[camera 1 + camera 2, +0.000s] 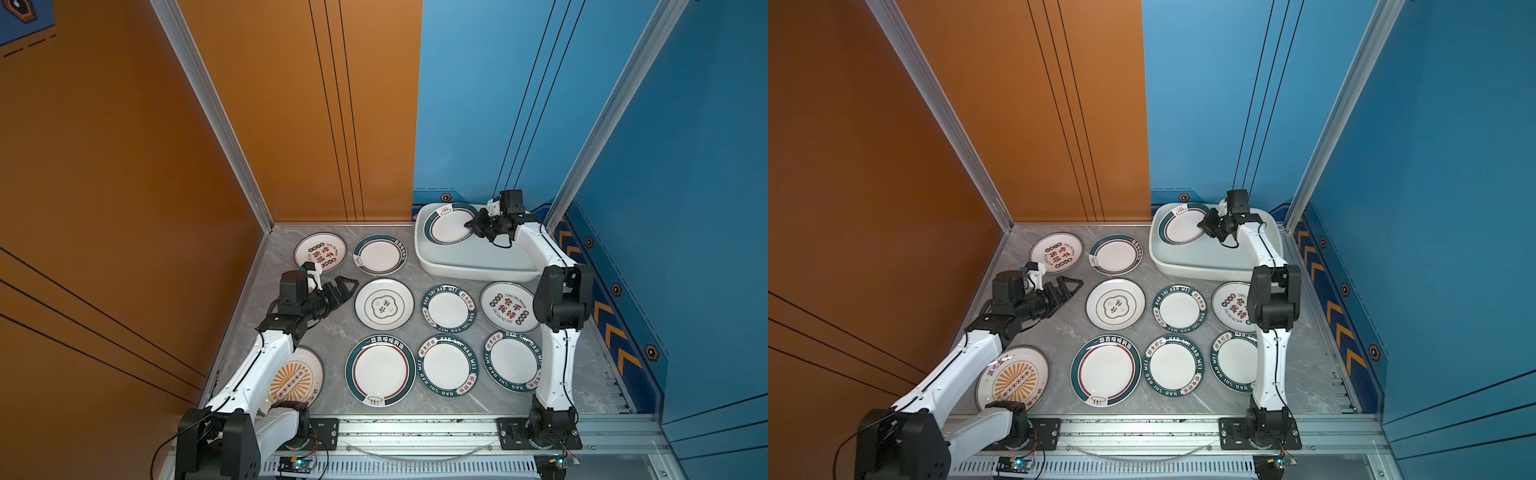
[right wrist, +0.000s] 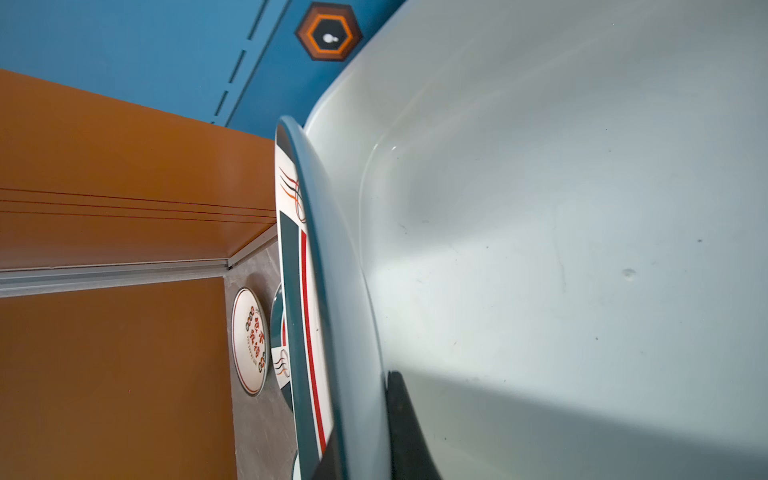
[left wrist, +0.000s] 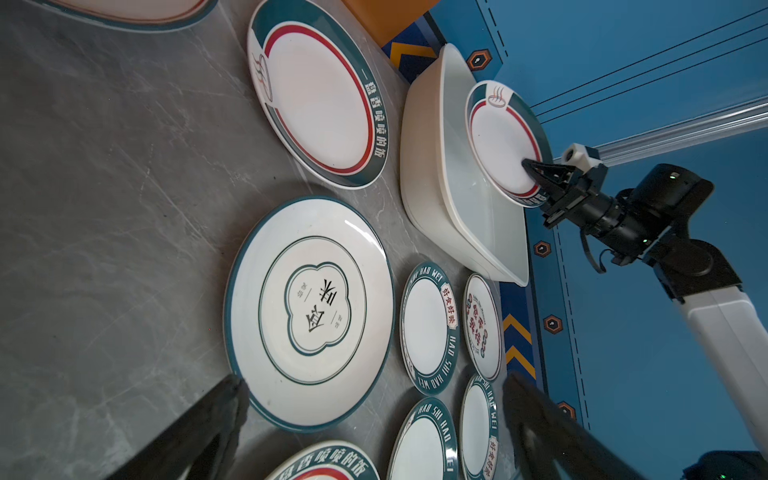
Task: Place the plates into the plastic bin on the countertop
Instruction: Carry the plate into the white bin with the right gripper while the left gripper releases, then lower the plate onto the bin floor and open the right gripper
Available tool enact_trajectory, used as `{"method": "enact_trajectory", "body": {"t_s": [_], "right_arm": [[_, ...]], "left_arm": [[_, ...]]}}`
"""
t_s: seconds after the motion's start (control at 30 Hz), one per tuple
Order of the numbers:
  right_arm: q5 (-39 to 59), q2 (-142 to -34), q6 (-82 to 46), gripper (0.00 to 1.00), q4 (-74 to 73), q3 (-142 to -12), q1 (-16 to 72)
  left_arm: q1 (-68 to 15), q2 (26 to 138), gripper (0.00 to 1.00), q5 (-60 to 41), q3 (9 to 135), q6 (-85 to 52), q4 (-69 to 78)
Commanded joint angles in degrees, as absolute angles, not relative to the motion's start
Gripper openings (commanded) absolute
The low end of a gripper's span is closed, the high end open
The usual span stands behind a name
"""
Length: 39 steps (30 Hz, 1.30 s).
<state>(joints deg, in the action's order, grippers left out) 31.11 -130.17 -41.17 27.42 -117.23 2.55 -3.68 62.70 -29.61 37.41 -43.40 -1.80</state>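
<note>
Right gripper [image 1: 468, 225] pinches plate [image 1: 449, 227], face seemingly tilted leftward over bin [image 1: 478, 272]; left gripper [image 1: 347, 293] spread.

Grey marble countertop [image 1: 332, 336], nine plates [image 1: 384, 304], plastic bin [image 1: 478, 272]

Both top views look steeply down from high overhead onto the whole bench [image 1: 332, 340]. The left wrist view skims low across it, sharing the plastic bin [image 3: 424, 174] with them; the right wrist view looks from close into that bin
</note>
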Motion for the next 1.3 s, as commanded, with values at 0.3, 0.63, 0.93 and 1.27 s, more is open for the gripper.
{"method": "enact_trajectory", "body": {"t_s": [0.3, 0.63, 0.93, 1.27], "right_arm": [[29.80, -140.94, -42.74, 0.00, 33.48, -129.66, 0.88], [27.76, -144.48, -42.91, 0.00, 34.23, -130.25, 0.79], [25.58, -146.62, -42.72, 0.01, 36.18, -130.25, 0.70], [23.38, -149.00, -41.60, 0.23, 38.97, -133.38, 1.03]], "left_arm": [[-5.61, 61.74, 0.98, -24.49, 39.49, -38.98, -5.61], [-6.15, 63.37, 0.98, -24.52, 39.91, -37.65, -6.74], [-7.94, 64.09, 0.98, -24.27, 38.73, -37.49, -7.02], [-9.01, 63.89, 0.98, -23.39, 34.83, -36.19, -7.21]]}}
